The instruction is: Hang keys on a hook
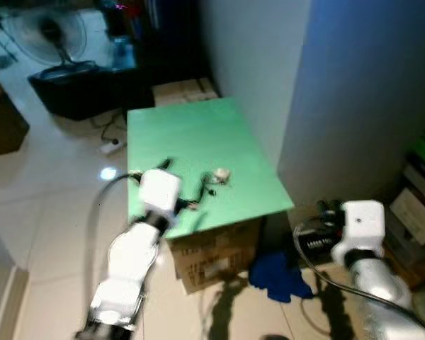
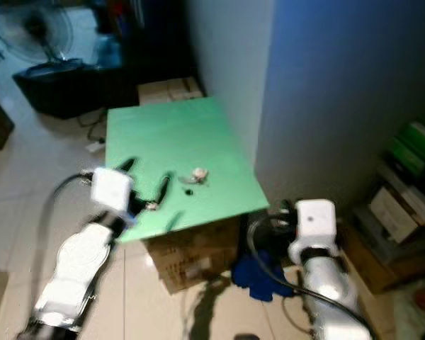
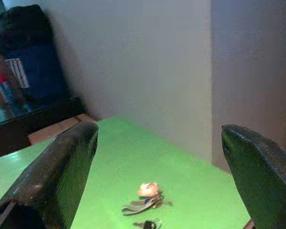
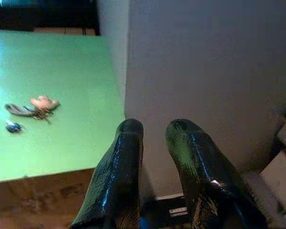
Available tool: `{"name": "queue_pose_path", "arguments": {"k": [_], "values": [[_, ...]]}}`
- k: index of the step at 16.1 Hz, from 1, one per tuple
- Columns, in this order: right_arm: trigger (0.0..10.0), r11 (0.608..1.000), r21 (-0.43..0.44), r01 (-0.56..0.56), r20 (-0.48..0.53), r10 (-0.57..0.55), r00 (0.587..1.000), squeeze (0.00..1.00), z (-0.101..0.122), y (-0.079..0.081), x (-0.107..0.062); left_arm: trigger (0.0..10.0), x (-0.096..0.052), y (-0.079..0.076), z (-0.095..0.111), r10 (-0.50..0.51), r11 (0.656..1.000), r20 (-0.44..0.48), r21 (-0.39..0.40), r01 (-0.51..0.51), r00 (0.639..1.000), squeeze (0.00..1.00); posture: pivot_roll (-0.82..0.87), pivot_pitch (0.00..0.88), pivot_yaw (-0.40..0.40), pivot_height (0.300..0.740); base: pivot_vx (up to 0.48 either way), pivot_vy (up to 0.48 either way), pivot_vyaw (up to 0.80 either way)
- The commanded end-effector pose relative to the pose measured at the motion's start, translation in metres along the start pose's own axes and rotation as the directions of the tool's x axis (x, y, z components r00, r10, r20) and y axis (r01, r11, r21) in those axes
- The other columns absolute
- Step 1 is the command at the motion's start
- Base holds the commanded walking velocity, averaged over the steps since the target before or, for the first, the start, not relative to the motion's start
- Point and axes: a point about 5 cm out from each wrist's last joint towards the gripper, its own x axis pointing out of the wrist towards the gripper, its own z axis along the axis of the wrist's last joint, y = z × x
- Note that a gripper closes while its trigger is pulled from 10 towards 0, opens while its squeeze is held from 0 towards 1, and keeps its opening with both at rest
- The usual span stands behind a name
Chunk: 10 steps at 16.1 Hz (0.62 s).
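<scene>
1. Room: pale tiled floor [image 1: 49,212], a white wall corner [image 1: 269,78] on the right, and a fan [image 1: 46,32] with a dark bin [image 1: 71,88] at the far left.
2. Work surface: a green tabletop [image 1: 191,134] resting on a cardboard box [image 1: 212,258]. A blue cloth [image 1: 276,276] lies on the floor at the box's right corner.
3. Left gripper [image 1: 180,185]: positioned over the near-left part of the tabletop. In the left wrist view its 2 black fingers [image 3: 57,176] stand wide apart, with nothing between them.
4. Keys [image 1: 218,177]: they lie flat on the tabletop, right of the left gripper and apart from it. The bunch has a pale tag and a short strap; a small dark piece [image 3: 147,224] lies just beside it. In the left wrist view the keys [image 3: 145,200] sit ahead of the spread fingers, roughly centred between them.
5. Right gripper [image 4: 155,167]: held well above table height, off the table's right edge, near the wall. Its 2 fingers [image 4: 119,176] are close together with a narrow gap, holding nothing.
6. Far right: stacked boxes [image 1: 418,205] against the wall.
</scene>
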Motion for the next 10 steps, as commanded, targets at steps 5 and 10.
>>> {"name": "queue_pose_path", "arguments": {"k": [5,10], "values": [[10.0,0.996,0.015,-0.091,0.055,0.090,0.994,0.00,0.0123,0.0186,0.0034,10.0,-0.0136,0.0146,-0.0081,0.024,0.999,-0.047,0.026,-0.023,0.999,0.00,-0.13,0.000,0.067,0.740,0.403,0.000,0.00],[10.0,0.992,-0.003,-0.126,0.035,0.126,0.991,0.00,0.0093,0.0212,0.0038,10.0,-0.0143,0.0146,-0.0086,0.019,0.999,-0.054,0.030,-0.017,0.998,0.00,-0.12,0.000,0.065,0.740,0.406,0.000,0.00]]}}
